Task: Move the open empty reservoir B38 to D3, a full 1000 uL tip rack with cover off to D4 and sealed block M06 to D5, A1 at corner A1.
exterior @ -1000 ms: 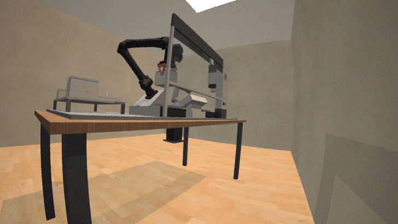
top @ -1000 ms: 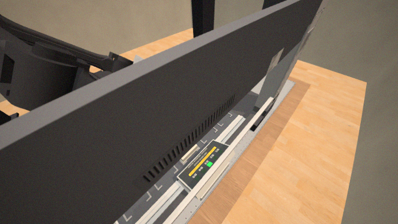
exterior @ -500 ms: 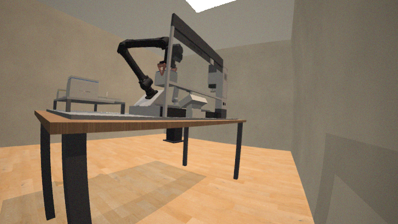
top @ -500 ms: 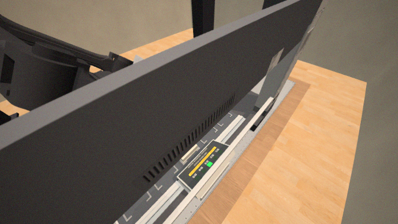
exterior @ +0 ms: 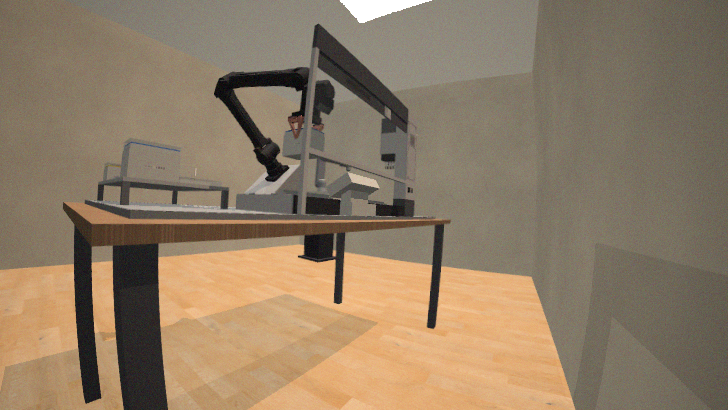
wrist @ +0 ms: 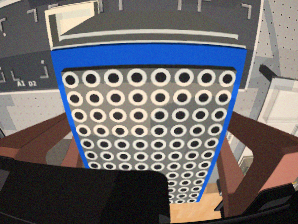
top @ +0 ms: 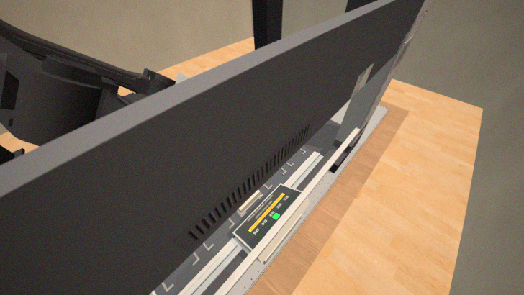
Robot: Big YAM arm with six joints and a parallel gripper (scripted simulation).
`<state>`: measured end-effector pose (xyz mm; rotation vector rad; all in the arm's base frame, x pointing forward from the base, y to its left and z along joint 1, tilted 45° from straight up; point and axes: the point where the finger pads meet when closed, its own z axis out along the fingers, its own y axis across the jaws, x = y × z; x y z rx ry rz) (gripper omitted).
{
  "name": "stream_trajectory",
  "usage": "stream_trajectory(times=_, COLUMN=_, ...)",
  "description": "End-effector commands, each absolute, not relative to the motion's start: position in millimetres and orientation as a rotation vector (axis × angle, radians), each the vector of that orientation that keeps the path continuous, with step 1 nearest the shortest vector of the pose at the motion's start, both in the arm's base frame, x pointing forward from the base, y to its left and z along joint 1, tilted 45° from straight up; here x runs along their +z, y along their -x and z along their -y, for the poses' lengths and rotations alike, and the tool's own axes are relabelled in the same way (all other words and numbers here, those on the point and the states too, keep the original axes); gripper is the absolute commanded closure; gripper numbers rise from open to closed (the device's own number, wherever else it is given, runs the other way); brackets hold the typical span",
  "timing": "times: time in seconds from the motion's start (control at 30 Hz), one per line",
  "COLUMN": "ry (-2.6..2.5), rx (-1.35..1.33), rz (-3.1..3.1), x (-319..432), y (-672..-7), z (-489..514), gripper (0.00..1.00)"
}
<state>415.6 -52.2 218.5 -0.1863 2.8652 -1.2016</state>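
Gripper [wrist: 149, 183] pinches a blue tip rack [wrist: 148, 123] (wrist and exterior views; apparently hidden from top).

The blue tip rack [wrist: 147, 129], full of pale-ringed tips, fills the wrist view's centre, level, clamped aloft.

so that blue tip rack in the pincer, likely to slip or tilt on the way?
Probably stiff: the tip rack is a boxy block. The pincer spans it wide, so tilt looks unlikely. Loose tips could rattle if no cover is on, which I cannot tell.
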Motion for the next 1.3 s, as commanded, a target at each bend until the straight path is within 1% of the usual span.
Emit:
stream_trajectory(times=0.0, ry=0.155, rx=-1.166, rz=-2.803, x=247, y=-429, z=49, gripper=1.0)
stream_trajectory(times=1.27, ry=0.169, rx=-1.18, rz=-2.824, x=238, y=-436, z=50, gripper=1.0)
